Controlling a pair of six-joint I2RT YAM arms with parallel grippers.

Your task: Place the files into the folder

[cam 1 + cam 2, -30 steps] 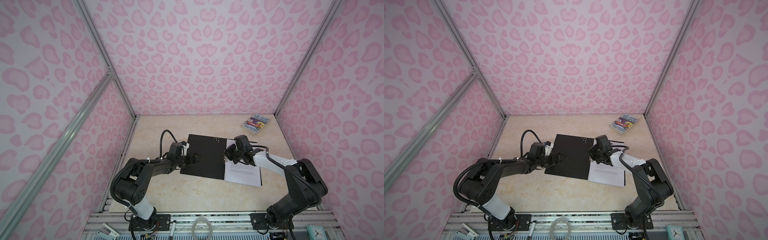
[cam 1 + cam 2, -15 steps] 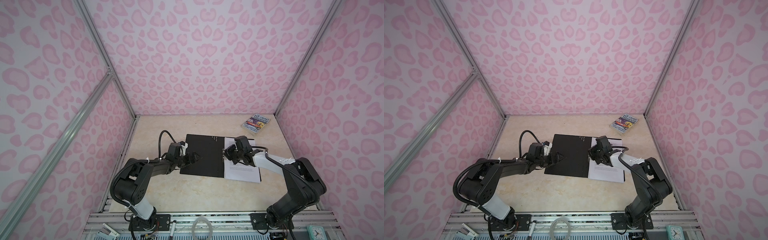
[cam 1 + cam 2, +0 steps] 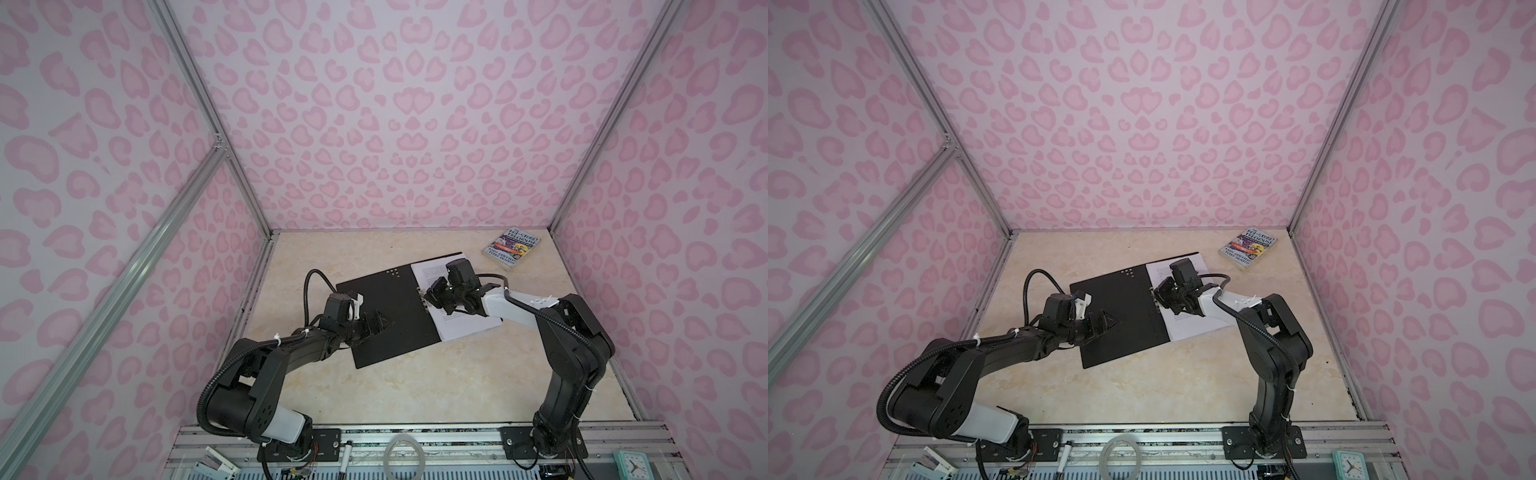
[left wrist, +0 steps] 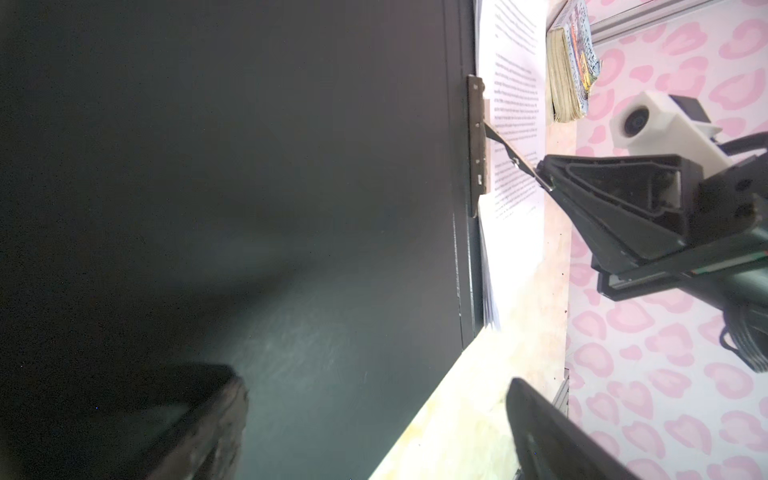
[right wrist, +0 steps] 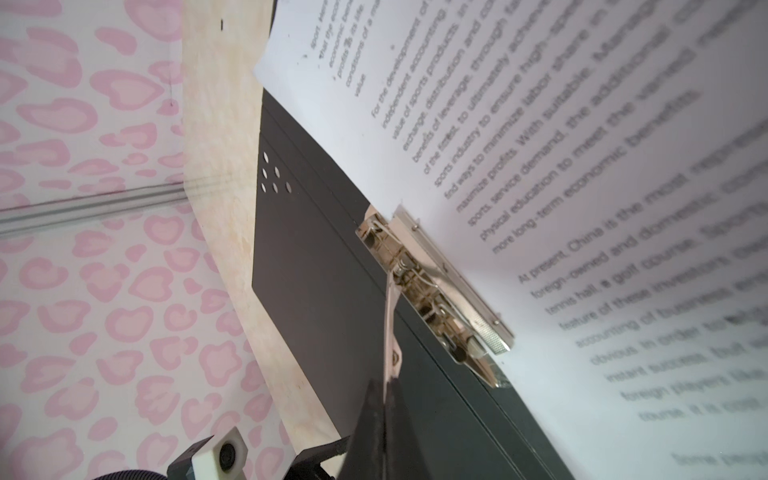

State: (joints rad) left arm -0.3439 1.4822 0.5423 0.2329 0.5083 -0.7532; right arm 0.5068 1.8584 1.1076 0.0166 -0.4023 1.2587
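In both top views the thin folder [image 3: 399,291] [image 3: 1125,291] lies open on the beige marbled tabletop [image 3: 395,395], with its black inside facing up. The files [image 3: 461,328] [image 3: 1192,328], loose white sheets of printed paper, lie on its other half, at 3 o'clock from the spine. The left gripper [image 3: 380,322] [image 3: 1106,322] hangs over the bare black half with its jaws wide apart and nothing between them. The files are at 3 o'clock from it, across the spine. The right gripper [image 3: 428,296] [image 3: 1159,293] points toward 9 o'clock, its tips at the spine and the files beneath it. A small colourful paperback book [image 3: 513,249] lies at 2 o'clock from it, apart from the folder.

In the left wrist view, the left gripper's two fingers [image 4: 208,415] stand well apart above the black panel. Past that panel, the right gripper [image 4: 548,185] pinches the thin silvery metal clip lever [image 4: 515,160], which rises from the metal spine clip [image 4: 478,145]. The files [image 4: 519,83] lie just beyond the clip.

In the right wrist view, the right gripper's fingers [image 5: 374,419] are pressed together on the clip lever [image 5: 390,332]. The edge of the files [image 5: 540,166] runs along the spine clip [image 5: 436,286]. Whether that edge sits under the clip's bar cannot be told.
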